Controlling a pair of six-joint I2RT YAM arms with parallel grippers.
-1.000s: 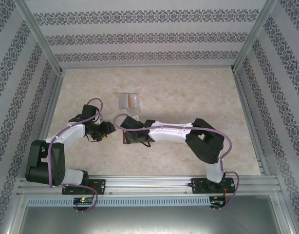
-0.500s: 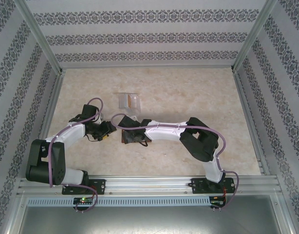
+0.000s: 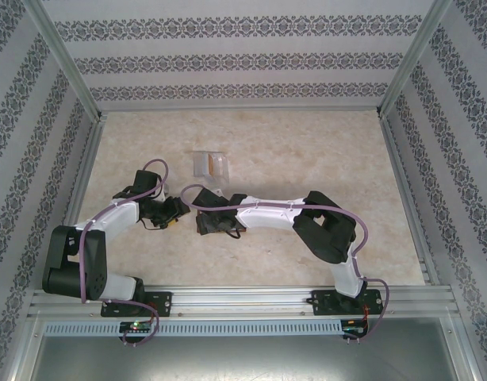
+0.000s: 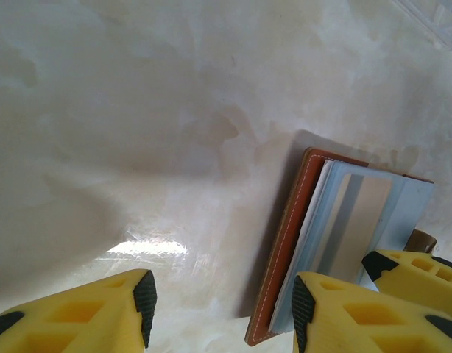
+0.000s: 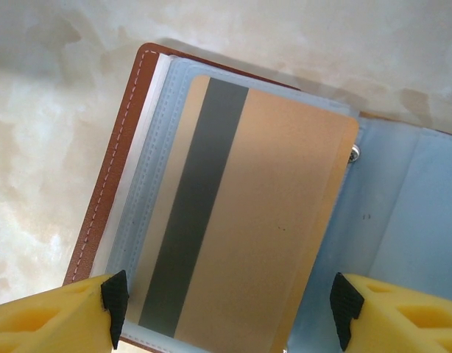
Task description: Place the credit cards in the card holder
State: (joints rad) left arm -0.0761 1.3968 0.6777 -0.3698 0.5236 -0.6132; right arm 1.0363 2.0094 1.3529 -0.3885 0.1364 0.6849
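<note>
- Since a second ago, the right arm's elbow has swung left and the right gripper [image 3: 205, 225] has slid a little left; the left arm has hardly shifted.
- We see a pale marbled table [image 3: 307, 151] boxed in by patterned walls [image 3: 243, 59].
- Two cards [image 3: 210, 164], one pale and one orange-tan, lie side by side in a clear plastic box on the table, well beyond both grippers.
- The card holder [image 5: 112, 169] lies open under the right gripper, showing its brown stitched edge, blue-grey lining and snap stud [image 5: 353, 153].
- An orange-tan card [image 5: 277, 243] with a dark stripe lies flat on the holder's clear sleeves; we cannot tell whether it sits inside one.
- The right gripper is spread wide, a finger either side of that card, clamping nothing.
- The left gripper [image 4: 222, 309] is likewise released just beside the holder's stitched edge, holding nothing.
</note>
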